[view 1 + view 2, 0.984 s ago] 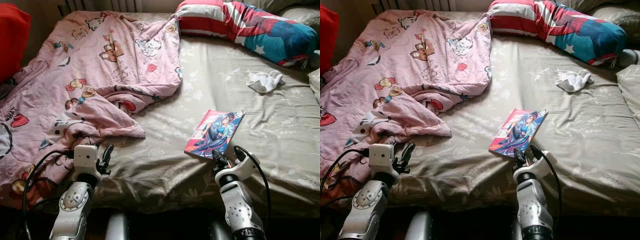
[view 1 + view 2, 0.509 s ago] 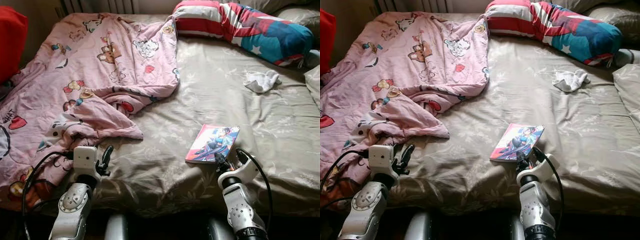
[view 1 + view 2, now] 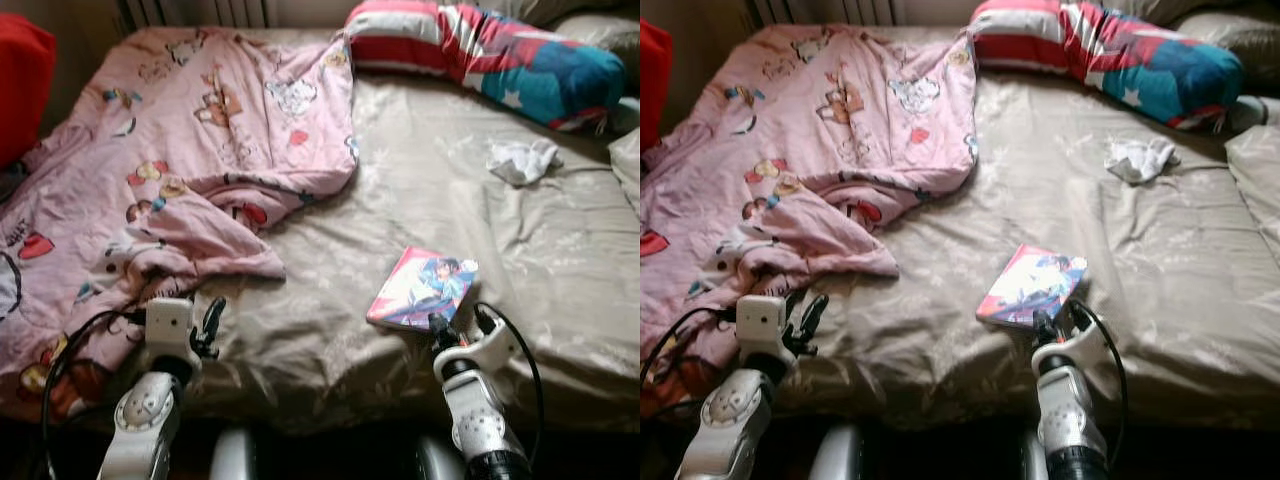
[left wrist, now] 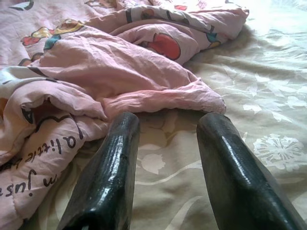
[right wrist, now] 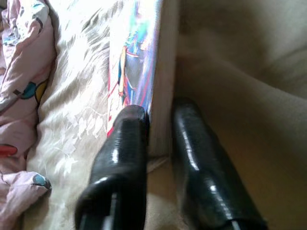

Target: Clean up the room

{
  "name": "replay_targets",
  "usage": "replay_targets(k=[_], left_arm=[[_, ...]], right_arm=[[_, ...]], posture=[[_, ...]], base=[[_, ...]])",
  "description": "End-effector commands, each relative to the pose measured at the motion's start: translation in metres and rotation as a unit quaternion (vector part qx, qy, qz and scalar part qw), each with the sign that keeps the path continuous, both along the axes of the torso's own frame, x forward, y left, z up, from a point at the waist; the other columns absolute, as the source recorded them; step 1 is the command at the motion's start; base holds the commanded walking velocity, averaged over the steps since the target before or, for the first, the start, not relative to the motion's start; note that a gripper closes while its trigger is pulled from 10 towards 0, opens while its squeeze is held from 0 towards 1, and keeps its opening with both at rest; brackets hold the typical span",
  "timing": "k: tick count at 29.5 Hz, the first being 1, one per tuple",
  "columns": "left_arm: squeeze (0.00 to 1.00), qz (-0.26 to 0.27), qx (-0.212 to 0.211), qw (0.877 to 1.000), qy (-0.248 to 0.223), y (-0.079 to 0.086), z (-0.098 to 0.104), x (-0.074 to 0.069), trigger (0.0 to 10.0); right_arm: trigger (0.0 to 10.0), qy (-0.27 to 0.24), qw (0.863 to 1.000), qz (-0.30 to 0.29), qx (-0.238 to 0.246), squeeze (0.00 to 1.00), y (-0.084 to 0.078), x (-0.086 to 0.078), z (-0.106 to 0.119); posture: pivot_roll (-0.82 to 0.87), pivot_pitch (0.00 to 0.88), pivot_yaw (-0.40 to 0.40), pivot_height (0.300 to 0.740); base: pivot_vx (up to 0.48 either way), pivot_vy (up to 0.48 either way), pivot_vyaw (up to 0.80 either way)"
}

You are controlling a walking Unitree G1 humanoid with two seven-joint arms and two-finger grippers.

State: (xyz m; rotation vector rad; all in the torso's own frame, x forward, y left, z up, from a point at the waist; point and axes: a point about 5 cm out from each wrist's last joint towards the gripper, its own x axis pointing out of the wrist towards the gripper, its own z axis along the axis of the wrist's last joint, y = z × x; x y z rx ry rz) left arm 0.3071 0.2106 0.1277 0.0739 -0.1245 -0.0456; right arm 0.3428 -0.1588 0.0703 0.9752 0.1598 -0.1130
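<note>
Comic book [image 3: 422, 289]: thin, glossy cover with a blue-and-pink figure, lying on the beige floral bed sheet [image 3: 450, 190] near the front edge. Right gripper [image 5: 158, 143] clamps its near edge, 1 finger on the cover, 1 under. Left gripper [image 4: 165, 158] spread, empty, beside crumpled pink duvet [image 3: 170, 150]. Striped pillow [image 3: 500, 55] and white sock [image 3: 522, 160] lie farther back.

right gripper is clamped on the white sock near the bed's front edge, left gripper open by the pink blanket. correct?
Not the sock. The right gripper is shut on the comic book, one finger on each side of its near edge, as the right wrist view shows. The white sock lies untouched farther up the bed. The left gripper is indeed open by the pink blanket.
</note>
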Motion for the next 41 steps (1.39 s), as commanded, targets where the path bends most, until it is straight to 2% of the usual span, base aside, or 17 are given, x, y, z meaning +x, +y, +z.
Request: replay_targets(k=[1, 7, 9, 10, 12, 14, 16, 20, 23, 27, 28, 29, 33, 36, 41], left_arm=[[0.0, 0.004, 0.017, 1.0, 0.008, 0.004, -0.002, -0.004, 10.0], [0.0, 0.004, 0.02, 1.0, 0.009, 0.006, -0.002, -0.004, 10.0], [0.0, 0.005, 0.019, 1.0, 0.007, 0.006, -0.001, -0.003, 10.0], [0.0, 0.006, 0.019, 1.0, 0.006, 0.006, 0.0, -0.002, 10.0], [0.0, 0.007, 0.017, 1.0, 0.003, 0.005, 0.001, 0.0, 10.0], [0.0, 0.008, 0.014, 1.0, 0.001, 0.003, 0.001, 0.001, 10.0], [0.0, 0.01, 0.004, 1.0, -0.006, 0.0, 0.003, 0.004, 10.0], [0.0, 0.015, -0.016, 1.0, -0.013, -0.004, 0.005, 0.007, 10.0], [0.0, 0.015, -0.024, 0.999, -0.015, -0.007, 0.004, 0.006, 10.0], [0.0, 0.016, -0.034, 0.999, -0.014, -0.009, 0.002, 0.004, 10.0], [0.0, 0.015, -0.034, 0.999, -0.013, -0.011, 0.002, 0.003, 10.0], [0.0, 0.015, -0.035, 0.999, -0.013, -0.012, 0.001, 0.002, 10.0], [0.0, 0.017, -0.039, 0.999, -0.01, -0.011, -0.001, -0.001, 10.0], [0.0, 0.018, -0.041, 0.999, -0.008, -0.012, -0.002, -0.003, 10.0], [0.0, 0.019, -0.045, 0.999, -0.007, -0.014, -0.003, -0.003, 10.0]], right_arm=[[0.0, -0.001, 1.0, -0.002, 0.012, 0.0, 0.002, 0.002, -0.001], [0.0, -0.01, 1.0, 0.001, 0.016, 0.0, 0.004, 0.007, 0.003], [0.0, -0.016, 1.0, 0.004, 0.0, 0.0, 0.004, 0.008, 0.006], [0.0, -0.018, 1.0, 0.005, -0.014, 0.0, 0.004, 0.009, 0.007], [0.0, -0.029, 0.995, 0.019, -0.09, 0.0, 0.004, 0.009, 0.011], [0.0, -0.041, 0.989, 0.026, -0.136, 0.0, 0.005, 0.009, 0.015], [0.0, -0.087, 0.975, 0.042, -0.199, 0.0, 0.009, 0.008, 0.029], [0.0, -0.124, 0.948, 0.067, -0.284, 0.0, 0.014, 0.004, 0.042], [0.0, -0.144, 0.933, 0.079, -0.321, 0.0, 0.018, -0.002, 0.048], [0.0, -0.144, 0.928, 0.091, -0.333, 0.0, 0.019, -0.006, 0.046], [9.6, -0.137, 0.925, 0.092, -0.341, 0.0, 0.018, -0.008, 0.044], [10.0, -0.129, 0.926, 0.09, -0.344, 0.0, 0.016, -0.009, 0.041], [10.0, -0.12, 0.927, 0.075, -0.346, 0.0, 0.012, -0.012, 0.04], [10.0, -0.114, 0.92, 0.077, -0.368, 0.0, 0.013, -0.011, 0.042], [10.0, -0.117, 0.918, 0.079, -0.371, 0.0, 0.015, -0.009, 0.045]], posture=[[0.15, 0.257, 0.023, 0.583], [0.15, 0.253, 0.024, 0.583], [0.15, 0.245, 0.018, 0.583], [0.15, 0.245, 0.018, 0.583], [0.14, 0.239, 0.011, 0.583], [0.14, 0.23, 0.004, 0.583], [0.12, 0.213, -0.009, 0.583], [0.11, 0.197, -0.029, 0.583], [0.09, 0.191, -0.041, 0.583], [0.09, 0.19, -0.047, 0.583], [0.09, 0.193, -0.05, 0.583], [0.09, 0.194, -0.05, 0.583], [0.09, 0.2, -0.051, 0.583], [0.08, 0.204, -0.055, 0.598], [0.08, 0.207, -0.056, 0.623]], base=[[0.0, 0.0, 0.0], [0.0, 0.0, 0.0], [0.0, 0.0, 0.0], [0.0, 0.0, 0.0], [0.0, 0.0, 0.0], [0.0, 0.0, 0.0], [0.0, 0.0, 0.0], [0.0, 0.0, 0.0], [0.0, 0.0, 0.0], [0.0, 0.0, 0.0], [0.0, 0.0, 0.0], [0.0, 0.0, 0.0], [0.0, 0.0, 0.0], [0.0, 0.0, 0.0], [0.0, 0.0, 0.0]])
